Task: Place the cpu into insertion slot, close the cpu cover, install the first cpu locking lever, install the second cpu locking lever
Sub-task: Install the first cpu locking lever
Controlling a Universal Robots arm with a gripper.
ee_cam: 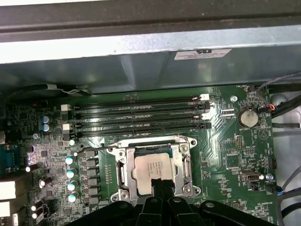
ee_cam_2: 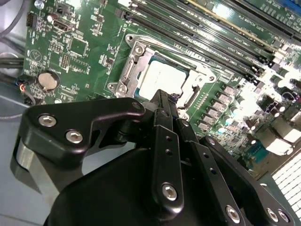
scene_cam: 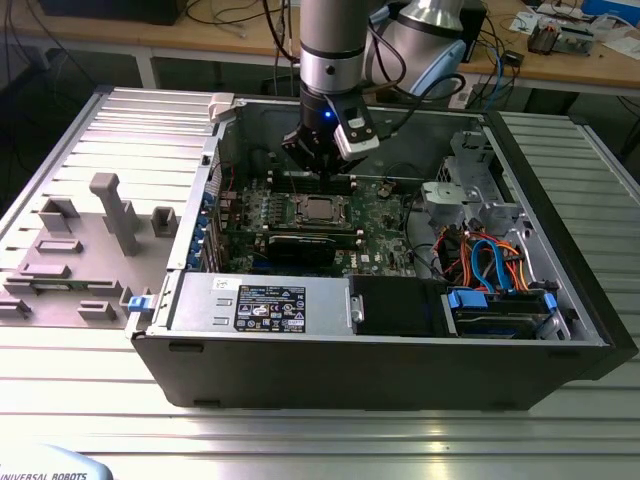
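Note:
The cpu (ee_cam: 151,165) lies flat in the insertion slot (ee_cam: 123,175) on the green board, silvery top face up; it also shows in the exterior view (scene_cam: 320,208) and the second wrist view (ee_cam_2: 160,77). The cpu cover (ee_cam: 149,141), a shiny metal frame, lies down around the chip, seen too in the second wrist view (ee_cam_2: 141,47). My gripper (ee_cam: 160,187) hangs just above the chip's near edge, its black fingers pressed together with nothing between them. In the exterior view my gripper (scene_cam: 322,172) stands just behind the socket. How the locking levers stand I cannot tell.
Long black memory slots (ee_cam: 141,115) run beside the socket. A black graphics card (scene_cam: 300,247) lies in front of it. The case's walls (scene_cam: 360,345), power supply (scene_cam: 262,302), cables (scene_cam: 480,255) and drive cage (scene_cam: 470,180) enclose the board. A grey fixture (scene_cam: 110,210) stands at the exterior view's left.

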